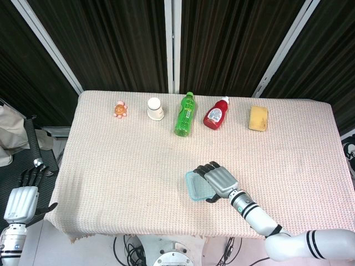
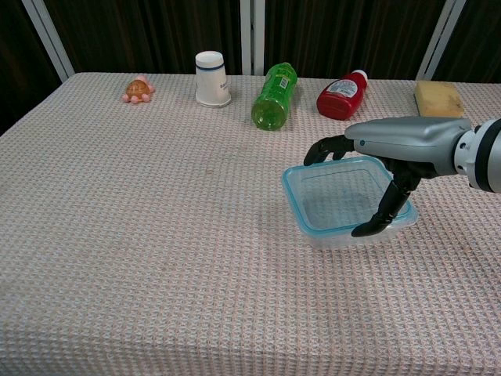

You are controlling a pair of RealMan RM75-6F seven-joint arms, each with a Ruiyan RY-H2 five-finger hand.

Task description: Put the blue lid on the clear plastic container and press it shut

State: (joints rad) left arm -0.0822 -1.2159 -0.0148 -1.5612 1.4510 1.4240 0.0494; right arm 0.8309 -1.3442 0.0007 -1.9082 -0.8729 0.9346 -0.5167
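The clear plastic container [image 2: 346, 234] stands on the table right of centre, with the blue-rimmed lid [image 2: 335, 197] lying on top of it. My right hand [image 2: 399, 141] arches over the lid. Its fingers curl onto the far rim and its thumb touches the near right rim, so it grips the lid across. In the head view the right hand [image 1: 221, 182] covers the right part of the lid [image 1: 196, 187]. My left hand [image 1: 19, 202] hangs off the table's left side, fingers apart and holding nothing.
Along the far edge lie a small orange toy [image 2: 138, 89], a white cup [image 2: 212, 78], a green bottle on its side [image 2: 273, 95], a red sauce bottle [image 2: 342, 94] and a yellow sponge [image 2: 437, 97]. The woven cloth [image 2: 141, 219] covers the table.
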